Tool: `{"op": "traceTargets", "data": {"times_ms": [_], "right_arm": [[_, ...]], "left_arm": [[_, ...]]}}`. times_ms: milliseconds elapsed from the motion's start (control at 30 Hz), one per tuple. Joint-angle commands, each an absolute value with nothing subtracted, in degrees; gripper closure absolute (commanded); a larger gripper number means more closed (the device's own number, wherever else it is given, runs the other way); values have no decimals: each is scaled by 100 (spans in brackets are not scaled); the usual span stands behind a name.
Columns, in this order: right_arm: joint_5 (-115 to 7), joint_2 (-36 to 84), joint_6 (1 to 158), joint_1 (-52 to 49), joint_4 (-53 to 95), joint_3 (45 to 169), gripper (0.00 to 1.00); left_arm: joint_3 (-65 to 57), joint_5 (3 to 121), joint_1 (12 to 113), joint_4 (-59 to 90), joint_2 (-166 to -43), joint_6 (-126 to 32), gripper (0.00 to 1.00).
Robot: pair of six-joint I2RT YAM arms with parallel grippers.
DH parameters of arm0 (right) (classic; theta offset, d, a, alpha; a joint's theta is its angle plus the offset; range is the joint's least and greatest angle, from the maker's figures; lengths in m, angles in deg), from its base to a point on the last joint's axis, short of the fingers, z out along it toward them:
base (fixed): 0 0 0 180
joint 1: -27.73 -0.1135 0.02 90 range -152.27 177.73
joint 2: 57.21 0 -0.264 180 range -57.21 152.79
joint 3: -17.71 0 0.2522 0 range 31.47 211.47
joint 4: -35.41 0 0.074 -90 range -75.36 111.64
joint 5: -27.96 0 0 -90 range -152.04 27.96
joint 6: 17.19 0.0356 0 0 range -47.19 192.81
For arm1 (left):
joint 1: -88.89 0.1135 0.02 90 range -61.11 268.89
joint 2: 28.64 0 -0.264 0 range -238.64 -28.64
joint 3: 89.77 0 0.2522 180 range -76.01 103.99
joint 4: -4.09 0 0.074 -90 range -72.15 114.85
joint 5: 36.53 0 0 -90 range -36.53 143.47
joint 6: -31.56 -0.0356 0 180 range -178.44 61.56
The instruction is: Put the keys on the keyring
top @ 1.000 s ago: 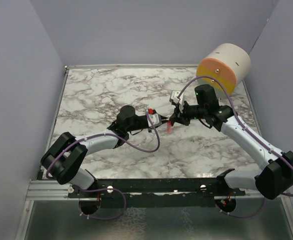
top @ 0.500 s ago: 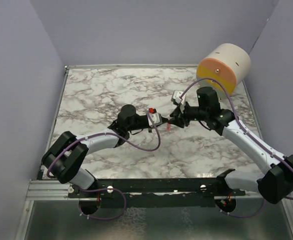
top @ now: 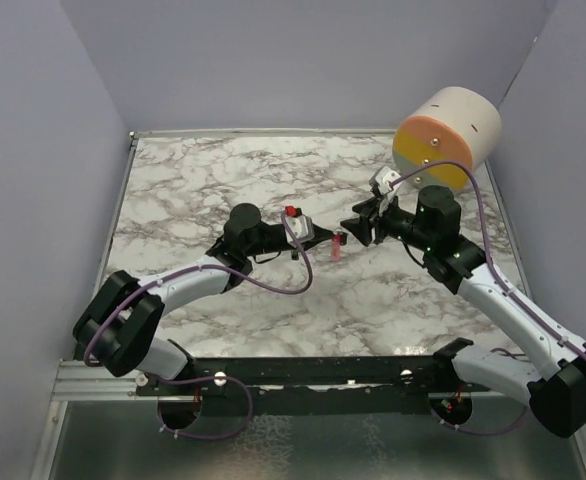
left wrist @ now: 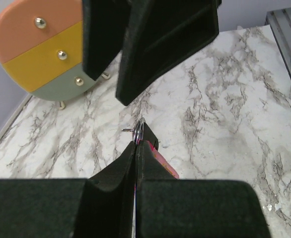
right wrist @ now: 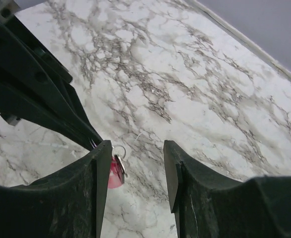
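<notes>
Looking at the keyring (left wrist: 160,161): it's a slim pink strip with a thin metal ring (left wrist: 138,131) at its tip, held up over the marble table (top: 223,180). My guess is it's featherlight, the strap floppy and the wire ring slippery, so pinch the strap right behind the ring. That's where the left gripper (left wrist: 138,145) is clamped tight on it. The right gripper (right wrist: 135,151) sits just beside the ring, jaws apart, holding nothing. I can't make out the key for sure.
</notes>
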State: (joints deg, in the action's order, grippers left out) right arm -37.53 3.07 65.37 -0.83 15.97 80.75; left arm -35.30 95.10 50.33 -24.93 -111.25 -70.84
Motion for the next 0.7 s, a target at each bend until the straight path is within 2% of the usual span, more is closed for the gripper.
{"op": "traceTargets", "data": {"times_ms": [0,233,667], "right_arm": [[-4491,18,6797,-76,2245,7747,52],[-4181,-445,6524,-40,2710,7324,51],[-3276,-94,6369,-40,3307,7135,50]], "left_arm": [[-3356,9882,5307,-2771,-10749,-6484,100],[-3257,10057,5522,-2957,-10581,-5841,100],[-3269,10332,5523,-3687,-10728,-5148,100]]}}
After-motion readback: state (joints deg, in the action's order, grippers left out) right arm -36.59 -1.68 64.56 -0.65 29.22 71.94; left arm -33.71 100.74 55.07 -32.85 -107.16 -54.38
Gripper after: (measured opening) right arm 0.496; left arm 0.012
